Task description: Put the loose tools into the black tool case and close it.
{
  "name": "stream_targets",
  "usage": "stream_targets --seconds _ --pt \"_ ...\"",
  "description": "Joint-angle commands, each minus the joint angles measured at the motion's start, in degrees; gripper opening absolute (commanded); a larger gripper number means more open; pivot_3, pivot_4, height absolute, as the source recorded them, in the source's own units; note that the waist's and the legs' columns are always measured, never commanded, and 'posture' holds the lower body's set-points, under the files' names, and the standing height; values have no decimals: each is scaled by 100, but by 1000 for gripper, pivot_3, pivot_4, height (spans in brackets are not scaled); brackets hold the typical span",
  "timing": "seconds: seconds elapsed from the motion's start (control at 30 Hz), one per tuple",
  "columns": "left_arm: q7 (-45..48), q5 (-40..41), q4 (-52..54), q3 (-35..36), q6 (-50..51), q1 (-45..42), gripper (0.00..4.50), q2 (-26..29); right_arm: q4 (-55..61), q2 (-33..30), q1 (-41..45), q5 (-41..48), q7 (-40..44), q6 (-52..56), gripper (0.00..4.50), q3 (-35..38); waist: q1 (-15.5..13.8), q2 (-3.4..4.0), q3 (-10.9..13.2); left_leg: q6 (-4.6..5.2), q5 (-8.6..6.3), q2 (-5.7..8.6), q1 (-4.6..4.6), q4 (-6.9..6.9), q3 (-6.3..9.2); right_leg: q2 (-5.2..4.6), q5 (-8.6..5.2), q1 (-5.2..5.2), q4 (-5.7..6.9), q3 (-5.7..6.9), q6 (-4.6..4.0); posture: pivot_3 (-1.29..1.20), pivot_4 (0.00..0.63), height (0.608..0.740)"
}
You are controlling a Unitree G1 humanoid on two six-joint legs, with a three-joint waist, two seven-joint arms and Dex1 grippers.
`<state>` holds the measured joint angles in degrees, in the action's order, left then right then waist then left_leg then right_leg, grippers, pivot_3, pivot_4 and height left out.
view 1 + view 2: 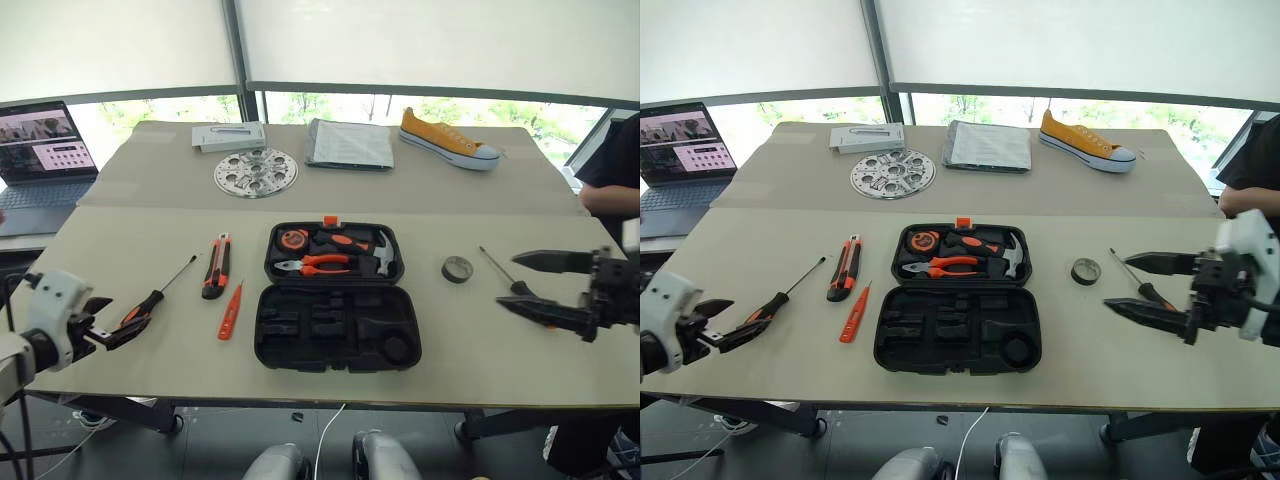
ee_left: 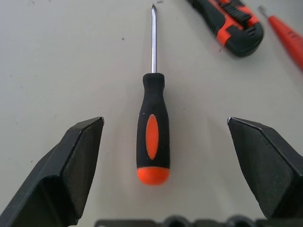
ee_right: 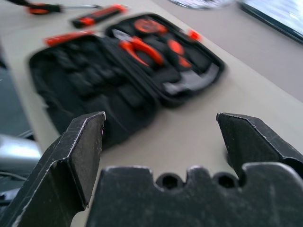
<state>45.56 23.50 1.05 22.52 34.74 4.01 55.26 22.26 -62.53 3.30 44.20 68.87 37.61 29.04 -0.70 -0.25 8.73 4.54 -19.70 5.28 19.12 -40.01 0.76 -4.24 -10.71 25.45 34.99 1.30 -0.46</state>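
Two grippers, both w/ jaws wide apart and empty. Your left gripper (image 2: 163,156) hovers over the left screwdriver (image 1: 148,300), whose handle lies between the fingers, untouched. Going right you've got the utility knife (image 1: 216,266), then the slim tester screwdriver (image 1: 231,311), both flat on the table (image 1: 150,235). Mid-table sits the black tool case (image 1: 335,296), lid open, pliers (image 1: 318,264) and hammer (image 1: 383,254) in the far half. Right of it: tape roll (image 1: 457,268), then 2nd screwdriver (image 1: 500,270) by your right gripper (image 1: 522,283).
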Motion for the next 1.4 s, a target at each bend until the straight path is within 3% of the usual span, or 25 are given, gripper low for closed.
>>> stream_targets --seconds 0.03,0.27,0.37,0.63,0.67,0.83,0.93,1.07,1.2,1.4 --pt "160 -336 -543 -381 -222 -416 4500 149 497 -125 232 250 -5 90 4399 -216 0 -4 2 0 0 2 6 0 1 0 0 7 -1 2 0 0 150 740" --pt "436 -801 -1726 -1222 -255 -1297 4500 52 992 104 1229 383 -298 -24 4399 -1085 -42 5 4 -17 10 14 9 -5 13 -15 1 15 5 26 -1 0 150 740" --pt "550 -817 -1848 -1270 -330 -1306 3839 19 1010 137 1331 341 -284 -75 4500 -1214 -38 6 4 -24 14 14 3 -4 14 -18 3 2 5 25 -4 0 150 740" --pt "790 -664 -1974 -1023 -809 -1503 1053 98 925 156 1130 98 -276 -259 4500 -1209 -2 10 1 -28 18 7 -16 -1 17 -15 9 -15 12 24 -10 0 150 740" --pt "833 -602 -1921 -952 -900 -1642 908 105 935 152 1083 90 -275 -264 4500 -1185 -3 10 1 -28 18 6 -15 -1 17 -15 9 -14 11 24 -10 0 150 740" --pt "1692 167 -945 -1025 -871 -2874 895 94 987 -23 717 193 -195 8 4500 -1046 -105 -41 21 -28 19 6 51 -41 39 -16 18 34 17 55 -21 0 150 740" --pt "2403 290 -274 -1771 -709 -3501 895 -26 1043 2 539 -60 -244 -228 4500 -1066 -159 -40 20 13 41 10 128 -122 65 -18 47 70 14 97 -12 0 150 740" --pt "2982 -216 22 -2928 -1047 -4072 895 -433 1074 81 449 -195 -395 -305 4500 -1078 -101 -30 16 16 41 36 113 -112 46 -25 58 59 0 103 7 0 150 740" --pt "2883 -955 -474 -3807 -1252 -4652 895 -1084 1200 145 289 -237 -539 -287 4500 -1034 -43 -38 21 8 46 28 114 -119 49 -24 57 58 3 98 -2 0 150 740" --pt "3022 -1593 -964 -4561 -1393 -5011 895 -1626 1376 229 -11 -267 -745 -285 4500 -906 2 -38 21 3 54 9 115 -115 51 -16 54 66 12 94 -23 0 150 740"
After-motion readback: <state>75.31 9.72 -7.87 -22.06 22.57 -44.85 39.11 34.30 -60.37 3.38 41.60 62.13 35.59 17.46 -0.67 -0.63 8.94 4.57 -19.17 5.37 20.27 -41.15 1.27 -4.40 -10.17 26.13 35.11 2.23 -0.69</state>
